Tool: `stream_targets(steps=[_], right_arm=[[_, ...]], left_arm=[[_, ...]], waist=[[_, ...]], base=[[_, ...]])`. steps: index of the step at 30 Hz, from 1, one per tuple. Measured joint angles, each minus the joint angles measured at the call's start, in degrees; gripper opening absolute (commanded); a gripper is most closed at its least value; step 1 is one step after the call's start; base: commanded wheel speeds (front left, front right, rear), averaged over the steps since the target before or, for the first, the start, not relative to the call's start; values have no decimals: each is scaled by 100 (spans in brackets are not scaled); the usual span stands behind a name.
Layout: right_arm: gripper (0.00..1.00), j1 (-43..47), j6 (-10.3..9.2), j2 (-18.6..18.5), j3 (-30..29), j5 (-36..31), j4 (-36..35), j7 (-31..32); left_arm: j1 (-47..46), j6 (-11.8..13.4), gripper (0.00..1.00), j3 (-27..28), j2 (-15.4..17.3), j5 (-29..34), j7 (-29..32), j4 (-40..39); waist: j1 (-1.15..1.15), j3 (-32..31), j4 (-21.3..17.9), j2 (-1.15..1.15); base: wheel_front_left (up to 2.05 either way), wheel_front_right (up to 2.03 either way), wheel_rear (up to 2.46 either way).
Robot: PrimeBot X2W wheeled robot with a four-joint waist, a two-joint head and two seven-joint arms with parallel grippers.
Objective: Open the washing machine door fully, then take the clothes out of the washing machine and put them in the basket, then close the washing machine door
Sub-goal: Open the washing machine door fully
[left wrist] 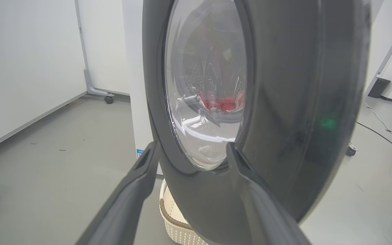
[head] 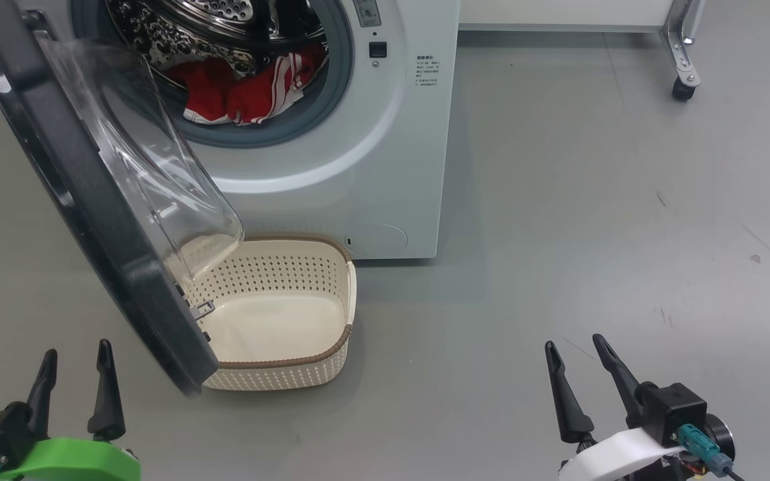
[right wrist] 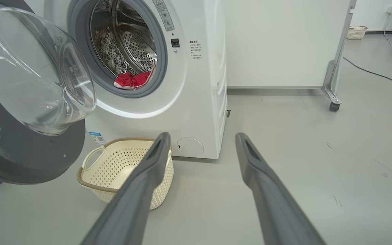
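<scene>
White washing machine [head: 385, 167] with its door [head: 77, 220] partly swung out, both hands low and empty.

We judge the door short of fully open: its black rim and glass bowl hang over the left end of the basket [head: 278, 377], which stands on the floor just in front of the machine. The clothes [head: 251, 93], a red bundle with white stripes, lie at the front lip of the drum. The left hand [head: 77, 349] is spread wide, holding nothing, close to the door's outer face. The right hand [head: 574, 342] is equally wide and well apart from everything. We expect trouble if an arm reaches in now, since a forearm could strike the glass bowl. A dropped garment could drape over the door and miss the half-covered basket.
</scene>
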Motion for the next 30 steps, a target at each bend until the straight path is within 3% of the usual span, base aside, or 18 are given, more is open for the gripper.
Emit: stream_targets(steps=[30], right_arm=[[100, 277, 1, 205, -142, -456, -136, 0]], left_arm=[[3, -4, 100, -197, 5, 191, 0, 162]], waist=[[0, -10, 26, 0]], base=[[0, 0, 0]])
